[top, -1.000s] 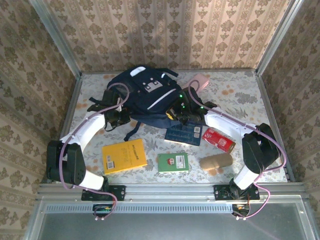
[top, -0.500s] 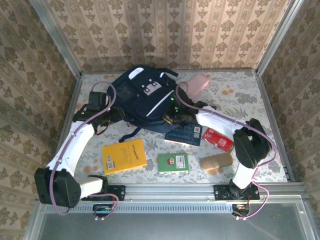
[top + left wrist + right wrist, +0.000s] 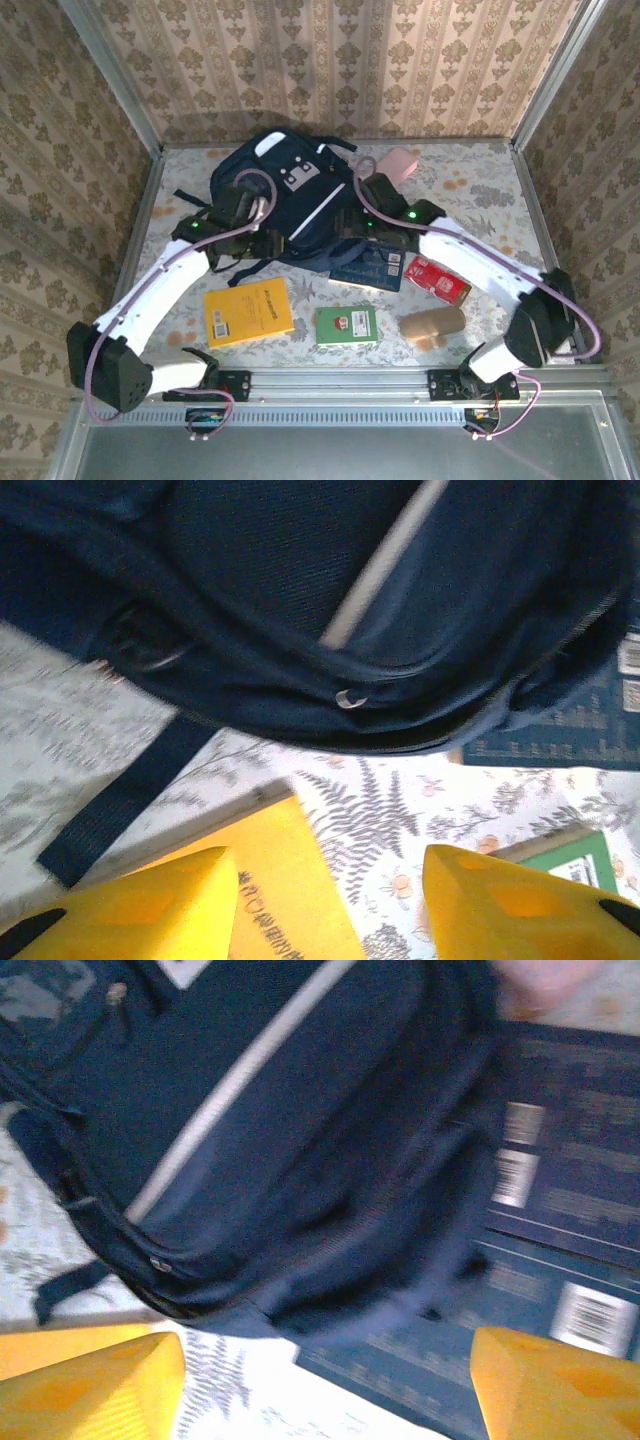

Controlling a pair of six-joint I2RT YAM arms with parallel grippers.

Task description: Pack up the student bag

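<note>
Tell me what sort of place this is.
Probably a staged robot test cell, not a real room: wallpaper panels inside an aluminium frame, a floral table cover, and the student bag near a yellow book.

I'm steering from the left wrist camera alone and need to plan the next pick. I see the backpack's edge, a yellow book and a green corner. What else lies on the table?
Observer: A red carton lies just right of the navy book.
Operator: Anything else near the front edge?
Observer: A tan roll lies right of the green book.
Operator: And behind the backpack?
Observer: A pink thing lies by the backpack's far right corner; I cannot tell if they touch.
</note>
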